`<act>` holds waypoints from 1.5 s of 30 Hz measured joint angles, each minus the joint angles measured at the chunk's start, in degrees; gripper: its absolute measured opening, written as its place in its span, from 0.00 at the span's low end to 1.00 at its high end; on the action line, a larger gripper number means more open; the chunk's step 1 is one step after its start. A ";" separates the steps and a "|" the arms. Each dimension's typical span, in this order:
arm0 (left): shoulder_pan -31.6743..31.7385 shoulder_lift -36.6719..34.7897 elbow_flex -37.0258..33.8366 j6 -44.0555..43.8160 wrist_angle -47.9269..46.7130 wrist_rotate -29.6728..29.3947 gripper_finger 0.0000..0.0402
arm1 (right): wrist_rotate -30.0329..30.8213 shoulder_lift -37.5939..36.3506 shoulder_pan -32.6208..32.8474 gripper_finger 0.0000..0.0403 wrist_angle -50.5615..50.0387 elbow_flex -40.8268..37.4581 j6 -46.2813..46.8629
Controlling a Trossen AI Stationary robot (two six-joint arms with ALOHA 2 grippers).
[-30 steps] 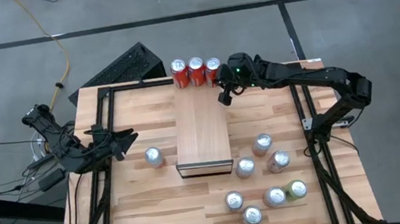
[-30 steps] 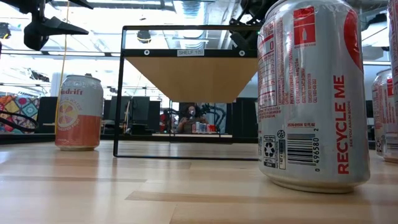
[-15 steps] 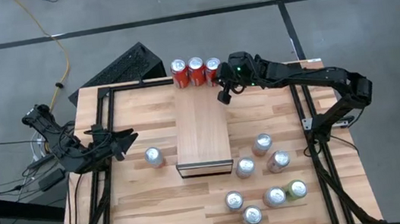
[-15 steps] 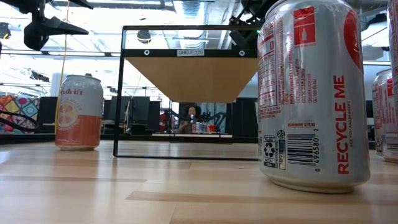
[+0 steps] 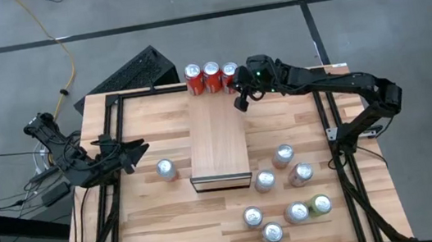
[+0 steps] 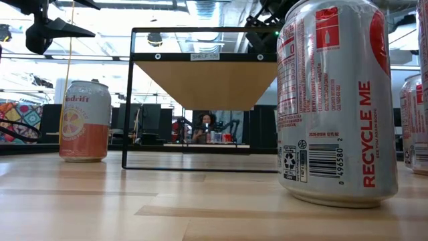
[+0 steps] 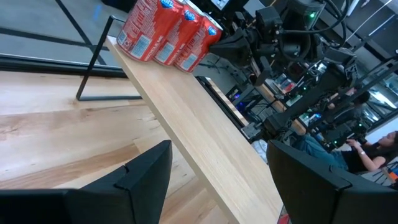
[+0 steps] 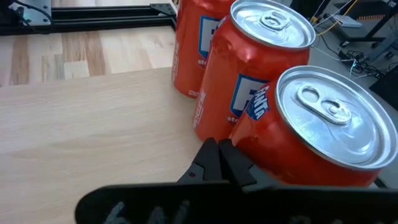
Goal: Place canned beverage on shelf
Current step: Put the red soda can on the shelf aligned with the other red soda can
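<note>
Orange cans x3 upright, shelf far end; right tool shut, empty; left tool part open.

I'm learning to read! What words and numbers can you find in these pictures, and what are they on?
"RECYCLE ME": big silver can.
"0 496580 2": barcode on that can.
"SHELF 109", last digits unsure: label on the shelf frame.
"...drift", start cut off: orange can.
"FANTA", partly hidden: red cans.
Small print on the silver can: too tiny to read.
</note>
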 joint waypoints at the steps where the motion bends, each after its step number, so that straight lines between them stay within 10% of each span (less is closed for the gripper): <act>1: 0.00 0.01 0.00 0.00 -0.02 0.00 0.63 | 0.00 0.02 0.00 0.00 0.16 0.00 -0.22; 45: 0.00 0.02 -0.01 -0.15 -0.73 0.74 0.63 | 5.79 0.04 0.98 0.00 -6.46 0.02 -2.66</act>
